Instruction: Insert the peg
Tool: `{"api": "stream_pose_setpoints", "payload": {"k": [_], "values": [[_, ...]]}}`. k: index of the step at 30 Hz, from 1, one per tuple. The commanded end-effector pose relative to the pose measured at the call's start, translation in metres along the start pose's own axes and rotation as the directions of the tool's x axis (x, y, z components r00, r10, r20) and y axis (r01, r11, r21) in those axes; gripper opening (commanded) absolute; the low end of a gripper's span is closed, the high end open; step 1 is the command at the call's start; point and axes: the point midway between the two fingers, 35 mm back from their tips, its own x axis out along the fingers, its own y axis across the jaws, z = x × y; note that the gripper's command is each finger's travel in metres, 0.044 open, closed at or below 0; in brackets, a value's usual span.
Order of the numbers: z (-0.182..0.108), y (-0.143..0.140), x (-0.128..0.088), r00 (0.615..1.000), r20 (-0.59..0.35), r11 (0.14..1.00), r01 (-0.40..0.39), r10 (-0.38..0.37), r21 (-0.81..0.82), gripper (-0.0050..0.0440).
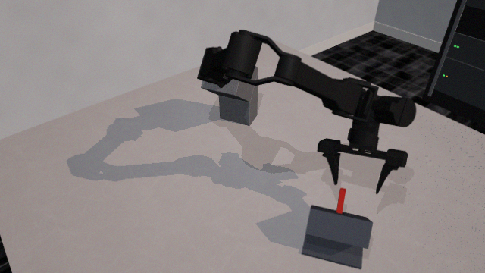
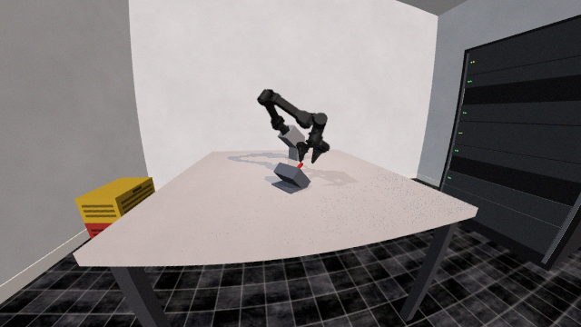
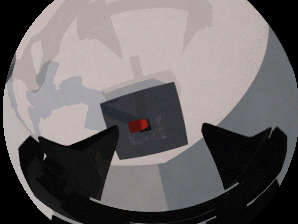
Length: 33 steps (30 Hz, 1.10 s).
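A red peg [image 1: 341, 201] stands in the dark grey sloped panel [image 1: 338, 235], with its upper part sticking out above the panel's top edge. My gripper [image 1: 356, 188] is open and empty, its fingertips a little above and on either side of the peg's top, not touching it. In the wrist view the peg [image 3: 139, 125] shows as a small red patch on the panel [image 3: 144, 125], between my spread fingers. In the exterior view the peg [image 2: 300, 165] pokes from the panel [image 2: 291, 177] just under the gripper [image 2: 309, 159].
The arm's grey base block [image 1: 236, 98] stands at the back of the table. A yellow and red box [image 2: 114, 203] sits beside the table's left edge, and a dark server rack [image 2: 517, 141] stands at the right.
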Motion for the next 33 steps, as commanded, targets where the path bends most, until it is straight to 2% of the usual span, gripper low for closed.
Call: {"api": "stream_pose_setpoints", "payload": {"k": [1, 11, 33], "values": [[-0.005, -0.01, -0.008, 1.0, 0.004, 0.996, -0.003, 0.003, 0.086, 0.044], [-0.005, -0.023, -0.025, 1.0, -0.006, 0.968, 0.025, -0.024, 0.249, 0.044], [-0.001, -0.023, -0.028, 1.0, 0.002, 0.991, 0.006, -0.006, 0.134, 0.044]]}}
